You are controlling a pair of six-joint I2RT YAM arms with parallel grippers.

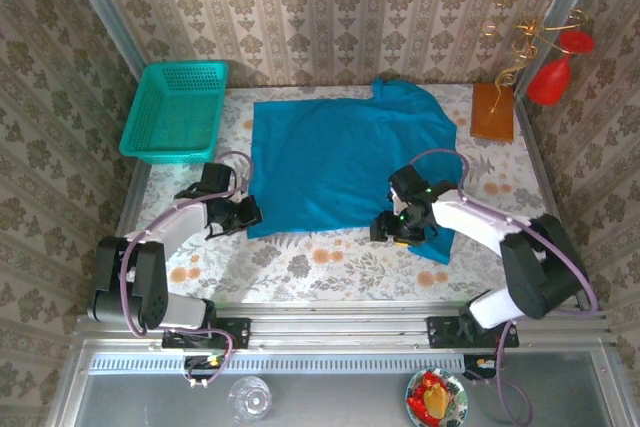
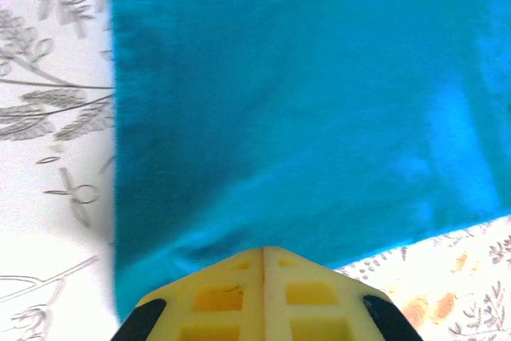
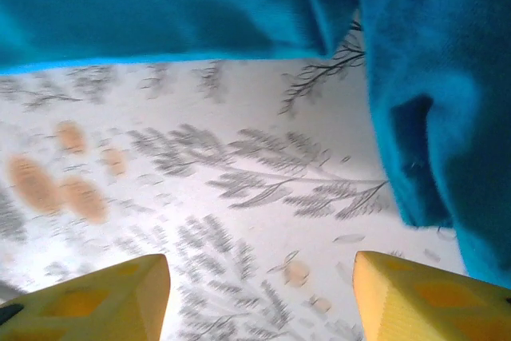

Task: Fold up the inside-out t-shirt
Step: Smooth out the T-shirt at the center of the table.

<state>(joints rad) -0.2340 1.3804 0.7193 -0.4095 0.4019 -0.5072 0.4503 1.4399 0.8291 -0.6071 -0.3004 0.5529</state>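
While t-shirt [image 1: 340, 162] lies spread, basket [image 1: 175, 112] sits nr, apart.

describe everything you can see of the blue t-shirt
The t-shirt is plain blue-teal soft cloth with no print, spread mostly flat on the flowered table, with what looks like the neckline at the right. Its near right part is rumpled and folded over. The left claw is shut above its near left corner; the right claw hangs open by the near edge, not gripping it.
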